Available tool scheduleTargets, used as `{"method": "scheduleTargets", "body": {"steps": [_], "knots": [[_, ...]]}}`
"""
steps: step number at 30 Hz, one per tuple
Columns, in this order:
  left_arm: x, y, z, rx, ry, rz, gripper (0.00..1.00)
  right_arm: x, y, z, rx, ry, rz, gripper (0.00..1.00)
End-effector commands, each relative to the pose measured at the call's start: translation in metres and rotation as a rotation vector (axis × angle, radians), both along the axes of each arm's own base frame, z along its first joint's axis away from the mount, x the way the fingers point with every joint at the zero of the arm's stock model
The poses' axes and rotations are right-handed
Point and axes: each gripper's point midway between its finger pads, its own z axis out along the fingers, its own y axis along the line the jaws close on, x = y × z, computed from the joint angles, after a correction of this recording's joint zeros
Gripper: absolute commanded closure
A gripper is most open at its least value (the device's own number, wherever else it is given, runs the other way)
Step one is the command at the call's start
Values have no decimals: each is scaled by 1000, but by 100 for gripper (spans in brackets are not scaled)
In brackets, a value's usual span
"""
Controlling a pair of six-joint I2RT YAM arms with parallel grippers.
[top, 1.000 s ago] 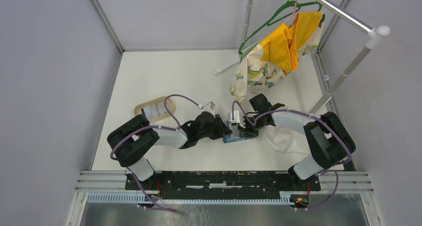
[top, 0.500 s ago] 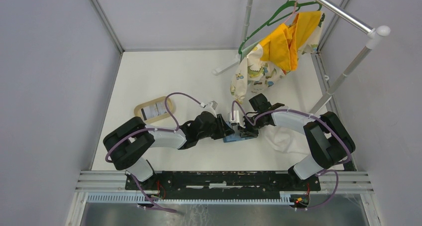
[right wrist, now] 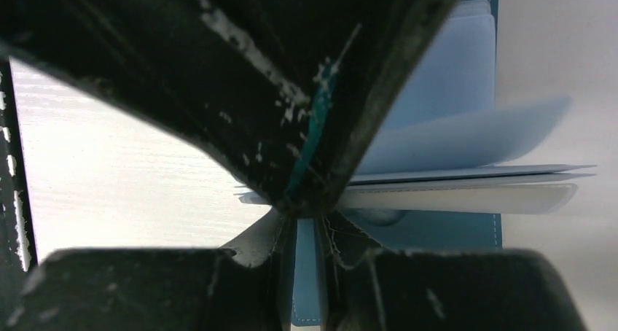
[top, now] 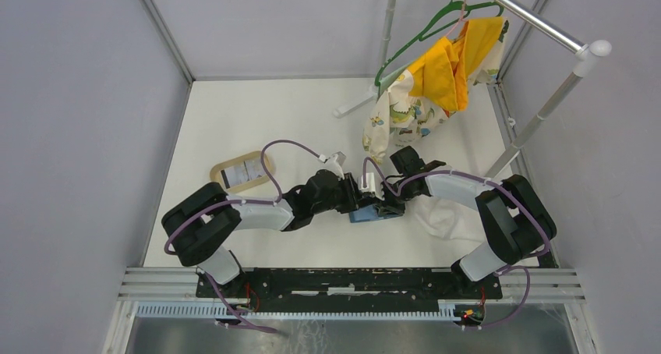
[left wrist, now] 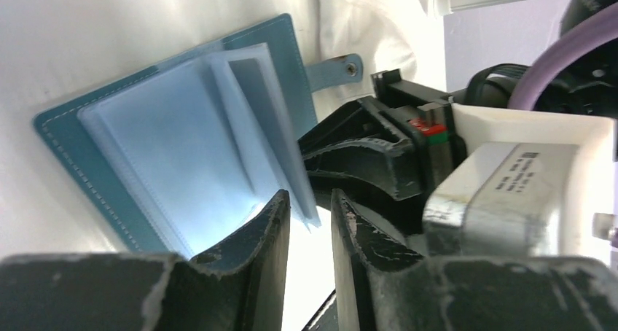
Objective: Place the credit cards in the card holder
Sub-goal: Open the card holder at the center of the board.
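Observation:
The blue card holder (top: 365,214) lies open on the table between my two grippers. Its clear sleeves (left wrist: 182,134) fan up from the cover (left wrist: 69,130). My left gripper (top: 352,201) is open by a narrow gap (left wrist: 310,203). A sleeve corner ends just at its tips, and white table shows between the fingers. My right gripper (top: 383,206) sits on the holder's right side (right wrist: 452,232). Its jaws (right wrist: 306,225) stand a sliver apart with blue cover showing in the slit. I cannot tell whether it grips the cover. Several pale credit cards lie in the tan tray.
The tan oval tray (top: 220,167) sits left of the arms. A white cloth (top: 448,214) lies under the right arm. A clothes rack (top: 538,19) with a green hanger and hanging fabric (top: 436,81) stands at the back right.
My left gripper has edged right and slightly farther back, closer to the card holder's sleeves. The right arm has stayed in place.

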Motion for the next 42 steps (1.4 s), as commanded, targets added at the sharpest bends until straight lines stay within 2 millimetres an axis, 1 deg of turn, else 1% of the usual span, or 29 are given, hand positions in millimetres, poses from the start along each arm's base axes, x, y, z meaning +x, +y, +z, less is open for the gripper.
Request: {"method": "scheduleTargets", "body": {"steps": [1,8,15,16,18,19,24,28,32,36,42], "knots": [[6,-19,27,-63,-96,-54,66,9,8,14,40,-15,3,81],[8,-21,13,-31,-70,-52,68,10,8,19,55,-5,-6,79],[12,-23,8,-6,-73,-50,82,15,3,23,62,-4,-20,77],[12,-22,5,6,-72,-50,85,15,2,24,61,-5,-22,77],[15,-22,0,29,-73,-48,95,18,1,27,63,-14,-25,74],[15,-21,-4,42,-71,-47,98,20,-1,29,63,-19,-32,72],[16,-14,-19,100,-68,-36,98,34,-14,39,55,-70,-82,65],[14,-8,-25,126,-71,-33,98,45,-25,46,47,-112,-126,64],[13,-2,-23,139,-81,-31,98,54,-33,55,41,-157,-157,64],[12,3,-19,154,-93,-29,98,57,-33,65,70,-189,-172,64],[9,7,-10,152,-114,-39,98,58,-33,65,69,-188,-175,65]]}}
